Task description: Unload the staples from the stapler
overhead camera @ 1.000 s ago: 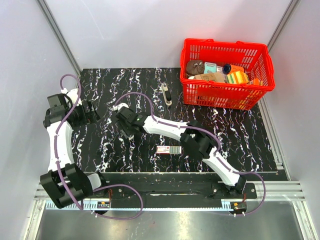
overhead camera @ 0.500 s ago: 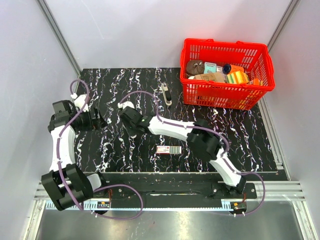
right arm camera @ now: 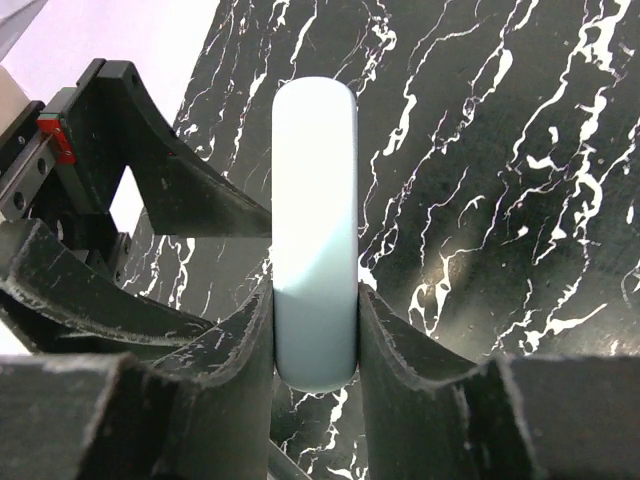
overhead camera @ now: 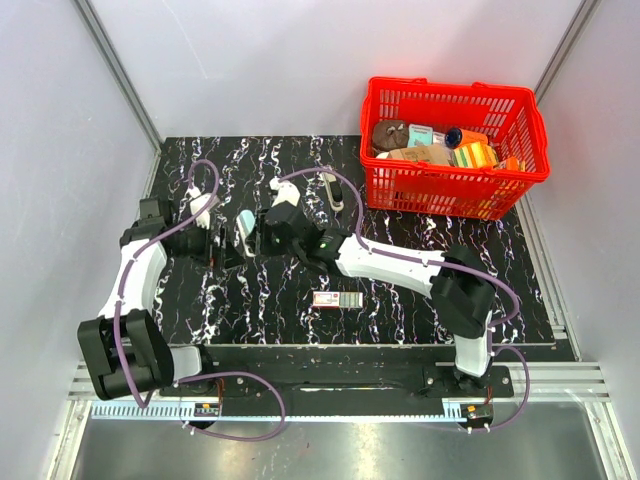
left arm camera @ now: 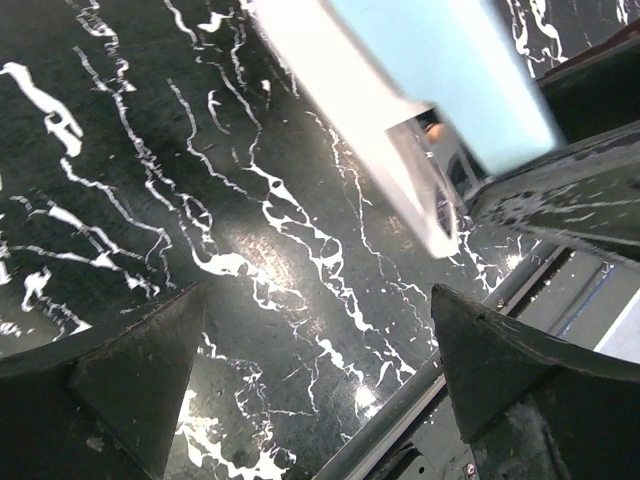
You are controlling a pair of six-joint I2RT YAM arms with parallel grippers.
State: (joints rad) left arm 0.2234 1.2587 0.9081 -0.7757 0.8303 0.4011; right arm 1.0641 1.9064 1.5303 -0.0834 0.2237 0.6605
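Note:
A pale blue and white bar-shaped stapler [overhead camera: 245, 228] hangs above the black marble mat [overhead camera: 420, 260], left of centre. My right gripper [overhead camera: 260, 236] is shut on it. In the right wrist view the stapler [right arm camera: 315, 230] stands straight out between both fingers of that gripper [right arm camera: 315, 305]. My left gripper [overhead camera: 222, 243] faces it from the left, open. In the left wrist view the stapler [left arm camera: 440, 90] slants across the top, its metal-lined end ahead of the wide open jaws of the left gripper [left arm camera: 315, 300], with nothing between them.
A flat pink-and-green box [overhead camera: 337, 299] lies on the mat near the front. A slim dark bar with a pale top [overhead camera: 336, 201] lies at the back, partly under the right arm's cable. A red basket [overhead camera: 450, 208] full of items stands back right.
My right gripper has closed on the stapler, lifted it and moved back and right. The left gripper has moved right and forward to meet it.

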